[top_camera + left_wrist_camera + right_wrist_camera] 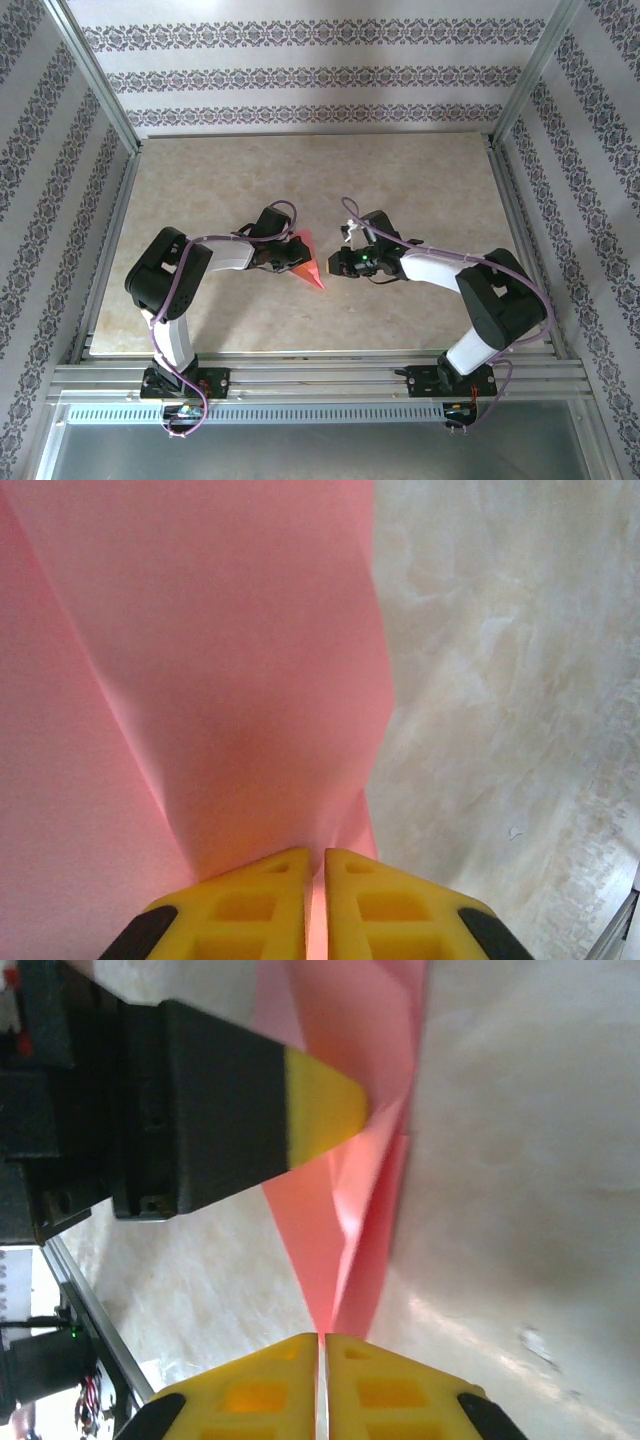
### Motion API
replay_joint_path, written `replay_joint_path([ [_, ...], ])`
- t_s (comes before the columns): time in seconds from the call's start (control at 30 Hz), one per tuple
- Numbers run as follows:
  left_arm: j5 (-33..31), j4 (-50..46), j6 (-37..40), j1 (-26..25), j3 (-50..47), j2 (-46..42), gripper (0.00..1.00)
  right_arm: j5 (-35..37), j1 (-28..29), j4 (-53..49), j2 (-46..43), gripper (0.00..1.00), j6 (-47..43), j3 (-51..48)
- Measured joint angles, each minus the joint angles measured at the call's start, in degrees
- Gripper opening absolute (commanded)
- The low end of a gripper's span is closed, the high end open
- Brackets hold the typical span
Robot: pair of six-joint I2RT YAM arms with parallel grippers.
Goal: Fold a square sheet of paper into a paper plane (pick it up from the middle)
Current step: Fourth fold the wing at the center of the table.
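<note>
The paper [307,262], folded to a pointed dart, sits at the centre of the top view. The left end effector [315,858] is clamped on its wide end, seemingly to anchor it. The right end effector [322,1340] is closing near the narrow tip, probably to sharpen the crease over the bench [420,180].

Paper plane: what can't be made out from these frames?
- Top view: paper plane too small to read its folds; left gripper covers its wide end.
- Left wrist view: plane cut off by the top and left edges.
- Right wrist view: nose tip hidden behind the closing right gripper; centre crease blurred.
</note>
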Motion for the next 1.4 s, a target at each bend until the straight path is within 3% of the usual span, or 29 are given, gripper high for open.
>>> replay_joint_path([
  [0.2,0.2,0.0,0.0,0.0,0.2,0.2,0.13,0.5,3.7,0.9,5.4,0.04,2.2,3.6],
  [0.5,0.2,0.0,0.0,0.0,0.2,0.2,0.13,-0.5,4.0,1.3,10.8,0.05,3.5,5.4],
  [1.4,0.2,-0.2,0.0,0.0,0.2,0.2,0.13,-3.5,3.9,1.6,14.3,0.06,3.6,6.0],
])
